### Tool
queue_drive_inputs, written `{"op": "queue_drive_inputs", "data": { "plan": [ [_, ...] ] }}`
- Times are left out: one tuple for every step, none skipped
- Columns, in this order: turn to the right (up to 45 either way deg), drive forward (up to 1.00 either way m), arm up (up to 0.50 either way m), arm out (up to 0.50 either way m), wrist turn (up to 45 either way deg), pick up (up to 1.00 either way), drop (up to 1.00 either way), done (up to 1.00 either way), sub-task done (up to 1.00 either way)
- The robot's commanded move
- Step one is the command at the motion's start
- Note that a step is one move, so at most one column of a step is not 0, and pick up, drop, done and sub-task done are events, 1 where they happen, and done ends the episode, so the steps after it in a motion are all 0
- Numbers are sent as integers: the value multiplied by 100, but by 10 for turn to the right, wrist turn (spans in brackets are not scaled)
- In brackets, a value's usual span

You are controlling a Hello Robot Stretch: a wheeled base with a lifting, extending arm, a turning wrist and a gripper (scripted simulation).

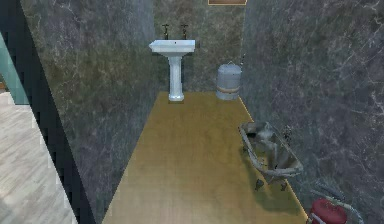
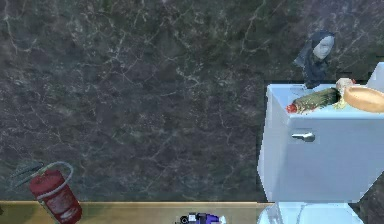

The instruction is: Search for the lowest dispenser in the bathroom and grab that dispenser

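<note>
Red canister (image 2: 55, 195), bottle (image 2: 318, 100) on toilet tank (image 2: 320, 160), sink (image 1: 174, 48)

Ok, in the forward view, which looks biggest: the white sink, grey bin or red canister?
1. White sink.
2. Grey bin.
3. Red canister, but it is nearer and cut off by the edge, so second and third are unsure.

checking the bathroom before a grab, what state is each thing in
sink: upright at far wall
bin: upright on floor
red-capped bottle: lying on its side on the tank
dark figurine: upright on the tank
red can: upright on floor
claw: can't tell if it holds anything
</note>
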Motion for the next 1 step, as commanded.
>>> {"op": "queue_drive_inputs", "data": {
  "plan": [
    [0, 0, 0, 0, 450, 0, 0, 0, 0]
  ]
}}
